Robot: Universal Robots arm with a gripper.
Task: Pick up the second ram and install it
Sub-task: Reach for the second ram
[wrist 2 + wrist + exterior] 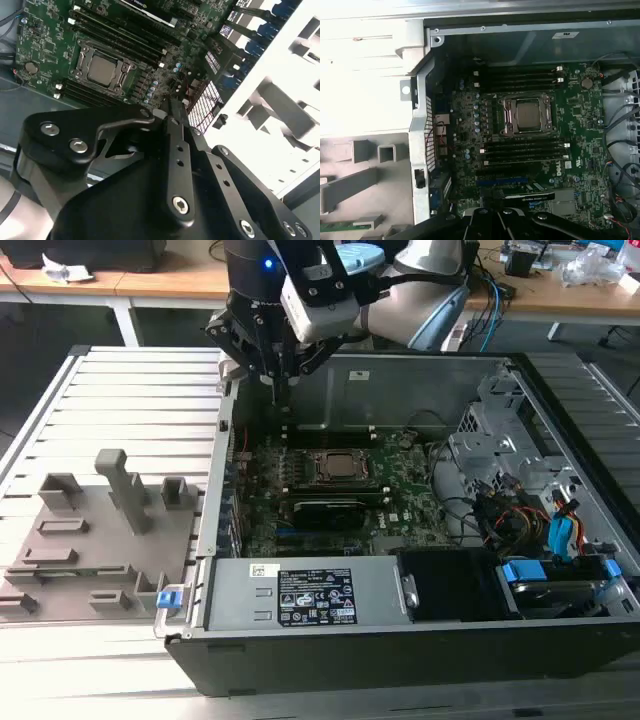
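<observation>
In the first wrist view the second ram [340, 226] shows as a thin green stick lying in the grey holder tray [365, 200] outside the computer case. My gripper [274, 378] hangs over the case's back corner on the exterior view's left, well above the motherboard [340, 500] and apart from the ram. Seen in the second wrist view, the gripper [172, 106] has its black fingers drawn together with nothing between them. Dark memory slots [520, 77] run on both sides of the CPU socket [527, 116].
The open case has a metal side wall [422, 145] between the tray and the motherboard. A graphics card [330, 510], a power supply [300, 595], drive bays and loose cables [500, 510] fill the case. Upright grey posts [125, 485] stand on the tray.
</observation>
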